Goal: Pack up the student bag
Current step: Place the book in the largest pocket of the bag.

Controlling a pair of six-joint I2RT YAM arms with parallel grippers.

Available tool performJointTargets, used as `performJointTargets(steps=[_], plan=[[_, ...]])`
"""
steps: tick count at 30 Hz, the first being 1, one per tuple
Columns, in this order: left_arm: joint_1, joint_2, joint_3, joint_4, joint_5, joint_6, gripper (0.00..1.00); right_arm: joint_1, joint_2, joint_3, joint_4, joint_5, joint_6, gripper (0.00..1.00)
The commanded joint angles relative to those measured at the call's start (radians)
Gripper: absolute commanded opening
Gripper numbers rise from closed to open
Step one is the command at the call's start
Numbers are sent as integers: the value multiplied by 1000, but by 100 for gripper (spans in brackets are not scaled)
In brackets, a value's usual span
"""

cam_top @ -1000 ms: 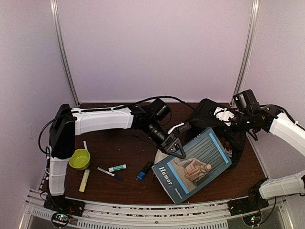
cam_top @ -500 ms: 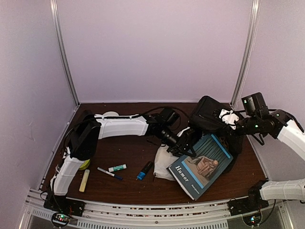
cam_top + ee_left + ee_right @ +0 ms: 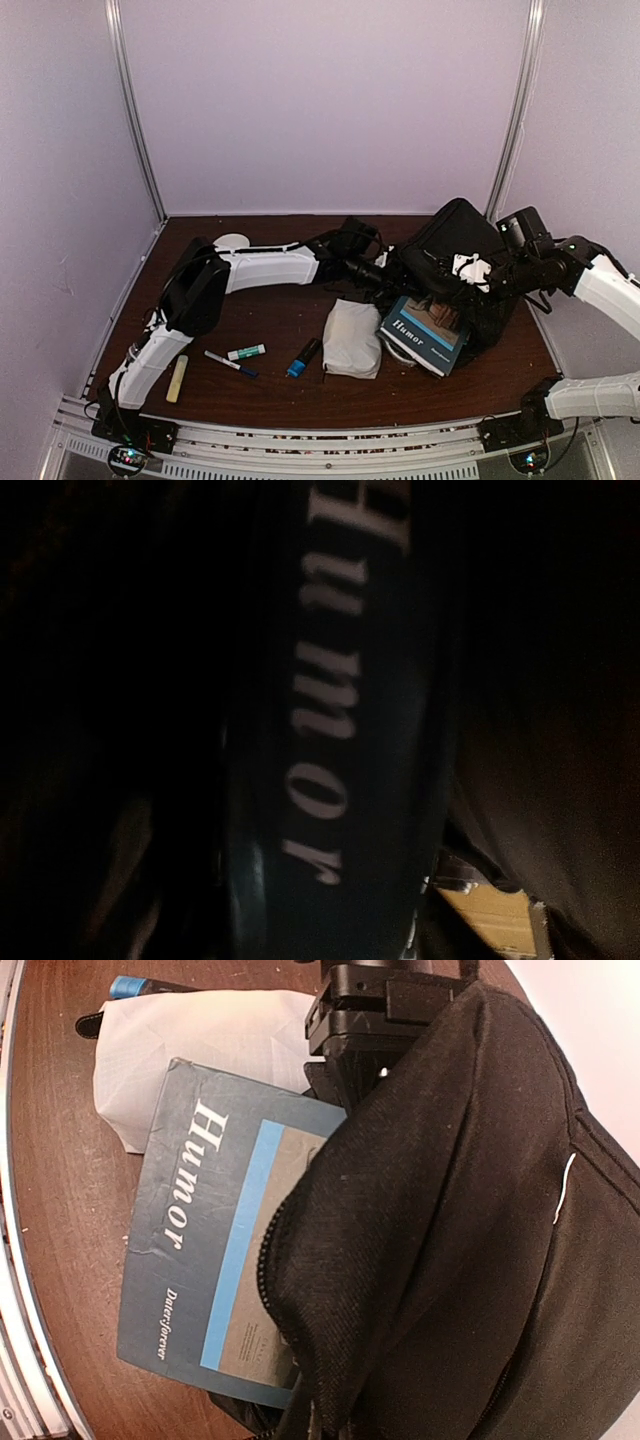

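Book half inside student bag [image 3: 455, 235].
Right gripper [image 3: 468, 270] is pinched on the bag's upper flap, the mouth hanging open below it. Left gripper [image 3: 388, 282] is at the mouth, close against the book [image 3: 425, 335]; its jaw spacing cannot be told. White pouch [image 3: 352, 338] lies just beside it.

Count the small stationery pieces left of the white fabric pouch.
4: pale yellow stick farthest left, white pen, green-white tube, blue-black marker nearest pouch. Others may be hidden.

Pretty bare purple-ish backdrop here
Plain pale-lilac walls [image 3: 320, 100] on 3 sides, 2 silver strips [image 3: 135, 110] up the back corners, dark-brown wood table [image 3: 270, 330], metal rail [image 3: 320, 437] along its near edge. Soft, even light.
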Motion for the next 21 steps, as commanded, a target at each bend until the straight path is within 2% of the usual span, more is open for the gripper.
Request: performJointTargets(steps=[1,6,8,10,12,17,21], plan=[[48,-40,17,18,-143,5,66,19,21,-21,-53,-72,-63,0],[56,-162,-51,-100,-253,123,74,13,33,-37,-44,-58,-71,0],[62,-220,-122,-85,-283,138,77,13,38,-42,-52,-50,-80,0],[65,-267,-185,-68,-294,146,83,9,42,-44,-61,-41,-83,0],[65,-300,-233,-59,-276,159,83,2,41,-46,-65,-37,-82,0],[63,-403,-398,-12,-200,189,74,-9,37,-53,-49,-32,-58,0],[42,-522,-526,-69,-241,355,67,-15,47,-53,-17,-24,-33,0]])
